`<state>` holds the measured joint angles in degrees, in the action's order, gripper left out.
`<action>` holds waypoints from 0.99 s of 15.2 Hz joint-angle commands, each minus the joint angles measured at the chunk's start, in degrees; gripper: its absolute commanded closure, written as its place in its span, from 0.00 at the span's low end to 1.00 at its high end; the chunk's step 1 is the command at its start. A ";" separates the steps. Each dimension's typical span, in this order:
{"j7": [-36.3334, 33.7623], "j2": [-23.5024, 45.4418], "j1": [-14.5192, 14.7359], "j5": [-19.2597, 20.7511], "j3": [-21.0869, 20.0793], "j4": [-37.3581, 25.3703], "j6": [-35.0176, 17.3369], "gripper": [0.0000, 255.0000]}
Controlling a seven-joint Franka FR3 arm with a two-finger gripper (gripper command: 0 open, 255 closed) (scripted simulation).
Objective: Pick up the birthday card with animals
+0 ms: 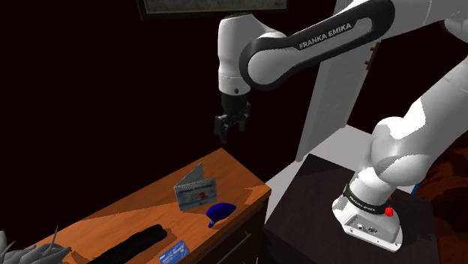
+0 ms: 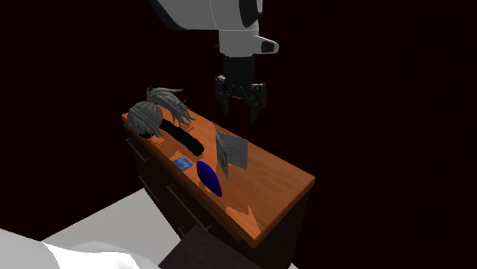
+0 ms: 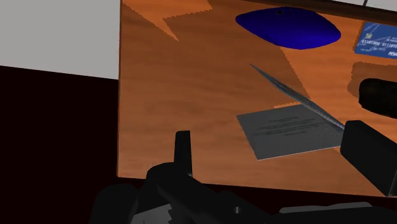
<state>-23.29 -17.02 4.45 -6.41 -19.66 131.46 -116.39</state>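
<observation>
Card [image 1: 195,189], folded, stood tent-wise on the wooden dresser top [image 1: 135,214] in the shoulder view, near the corner nearest the stand [image 1: 315,217]. Its pale grey face carried small print and a reddish patch. The claw [image 1: 232,132] hung in the air above and behind it, apart from it and holding nothing. Just beside the card lay a glossy dark-blue rounded lump [image 1: 212,214]. Further along lay a long matte black bar [image 1: 139,241] and a small blue card [image 1: 174,251].

Second exterior view: the claw [image 2: 239,107] pointed straight down, its fingers [image 2: 222,98] plainly spread. The card [image 2: 232,153] showed as a thin grey V, mid-way along the dresser top [image 2: 275,179]. Orange-brown grain ran along the top, with dark drawer fronts below. Two grey spiky tufts [image 2: 153,115] sat at the far end, touching the black bar [image 2: 183,139]. The blue lump [image 2: 209,177] and small blue card [image 2: 182,163] lay near the front edge.

Wrist view: the claw [image 3: 273,137] had its black fingers [image 3: 182,143] standing wide apart and empty. The card [image 3: 289,130] lay below, nearer one finger. One flat leaf showed lines of print; the other leaf, edge-on, was a thin sliver. Beyond it were the blue lump [image 3: 287,27], the small blue card [image 3: 378,41] bearing digits, and an end of the black bar [image 3: 378,95].
</observation>
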 commanded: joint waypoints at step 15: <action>-24.04 37.46 7.01 18.61 -5.66 -23.92 -8.41 0.00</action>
<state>-46.03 18.01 10.55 10.95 -25.55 109.96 -125.23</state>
